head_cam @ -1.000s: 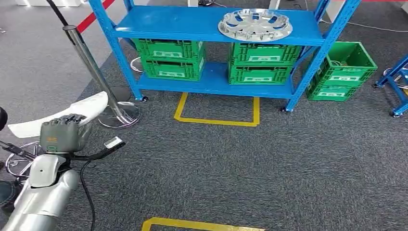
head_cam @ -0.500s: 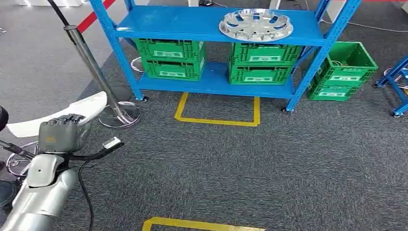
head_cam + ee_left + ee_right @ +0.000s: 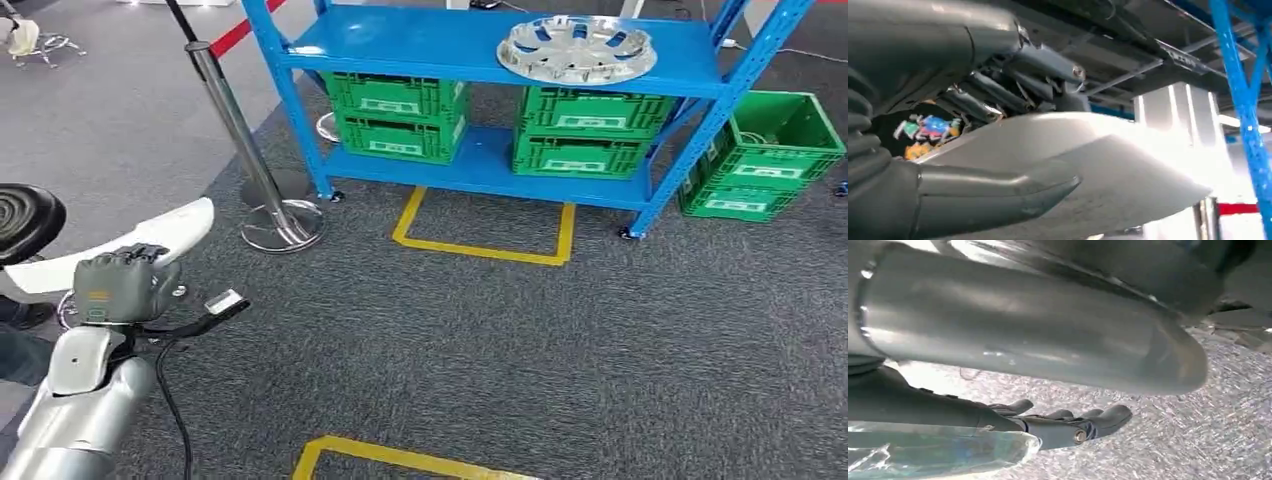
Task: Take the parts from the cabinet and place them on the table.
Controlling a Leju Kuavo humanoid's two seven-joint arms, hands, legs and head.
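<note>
The left hand grips a long white part low on the left, above the grey carpet. Ahead stands a blue cabinet with a silver hubcap near the right end of its top shelf. Green crates sit on the lower shelf, and another green crate stands on the carpet just beside the cabinet's right post. A metal post rises near its left corner.

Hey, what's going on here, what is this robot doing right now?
The left robot hand grips a long white part, carrying it low over the grey carpet. Ahead stands a blue rack with a silver hubcap on its top shelf and green crates below. The right robot hand hangs over the carpet, its fingers loosely extended, holding nothing visible.
</note>
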